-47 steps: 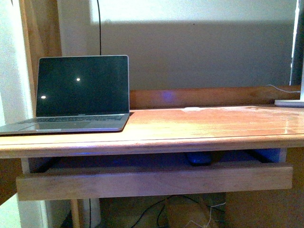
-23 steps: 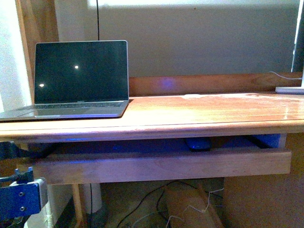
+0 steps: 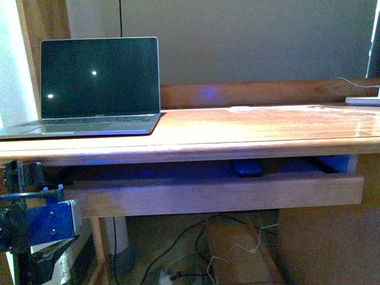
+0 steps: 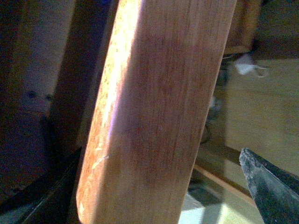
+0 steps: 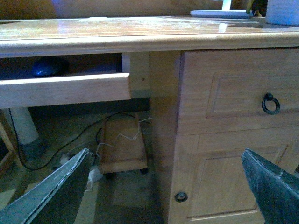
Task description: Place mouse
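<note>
The mouse (image 3: 247,168) is a small dark oval lying in the pull-out tray (image 3: 214,193) under the desktop, right of centre. It also shows in the right wrist view (image 5: 46,67), far off behind the tray's front board. My left arm (image 3: 50,222) shows at the lower left of the front view, by the tray's left end. My left gripper (image 4: 159,196) is open and empty, with a rounded wooden board (image 4: 159,107) close in front of it. My right gripper (image 5: 163,191) is open and empty, low down, facing the desk's cabinet, far from the mouse.
An open laptop (image 3: 98,86) stands at the left of the desktop (image 3: 255,127). A drawer cabinet (image 5: 224,130) with a ring handle (image 5: 270,103) fills the right side. Cables and a small wooden trolley (image 5: 122,144) lie on the floor under the desk.
The desk sits higher in the front view than before. My left arm has risen into view at the lower left, near the tray's left end.
</note>
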